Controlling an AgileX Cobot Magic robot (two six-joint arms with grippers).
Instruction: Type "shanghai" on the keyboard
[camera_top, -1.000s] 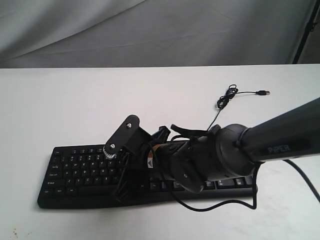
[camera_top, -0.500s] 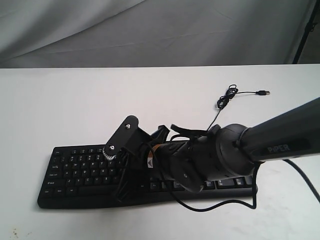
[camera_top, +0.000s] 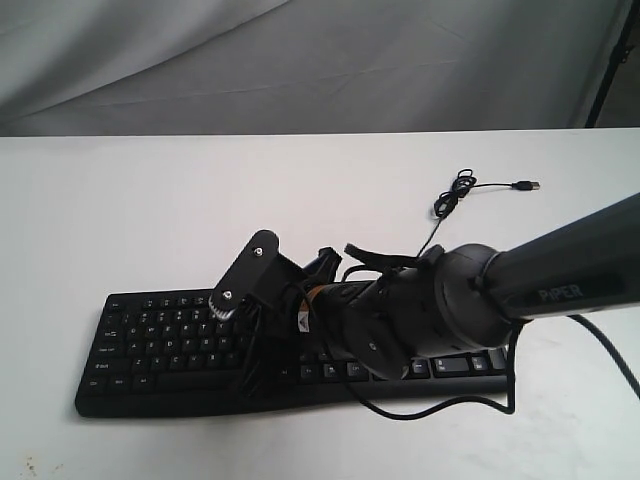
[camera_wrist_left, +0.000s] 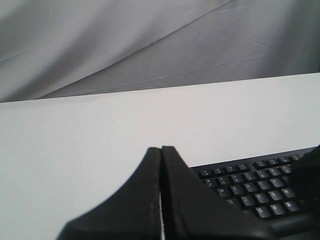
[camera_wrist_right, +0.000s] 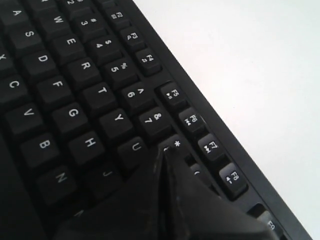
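Note:
The black keyboard (camera_top: 150, 335) lies along the near side of the white table (camera_top: 150, 210). My right arm reaches across it from the right. My right gripper (camera_top: 248, 372) points down at the middle of the letter keys, and its wrist camera bracket (camera_top: 245, 272) stands above. In the right wrist view the keyboard (camera_wrist_right: 65, 90) fills the left and lower part of the frame, and my right gripper (camera_wrist_right: 162, 151) is shut with nothing in it, its tip at the 8 key beside U and J. My left gripper (camera_wrist_left: 161, 150) is shut and empty over bare table, just off the end of the keyboard (camera_wrist_left: 250, 185) with the Q, W, E keys.
The keyboard's thin black cable (camera_top: 447, 200) runs in a small coil toward the back right and ends in a USB plug (camera_top: 527, 186). A loop of the right arm's cable (camera_top: 430, 410) hangs in front of the keyboard. Grey cloth (camera_top: 320, 60) backs the table.
The right wrist and its camera bracket have shifted only slightly over the keyboard. The fingers stay shut.

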